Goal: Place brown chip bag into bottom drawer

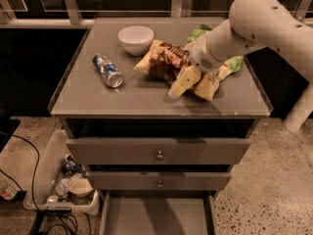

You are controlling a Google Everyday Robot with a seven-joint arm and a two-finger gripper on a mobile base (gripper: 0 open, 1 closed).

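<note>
The brown chip bag (162, 61) lies on the cabinet top (98, 99), right of centre, with its pale ends pointing left and right. My gripper (182, 82) comes in from the upper right and sits down on the bag's right half, covering part of it. The bottom drawer (156, 214) is pulled open at the frame's lower edge and shows a flat grey inside with nothing in it.
A white bowl (136, 38) and a blue can (107, 70) lying on its side are on the top's left part. A green chip bag (235, 62) lies behind my arm. Two knobbed drawers (160, 155) stand slightly open. A plastic bin (73, 186) sits on the floor at the left.
</note>
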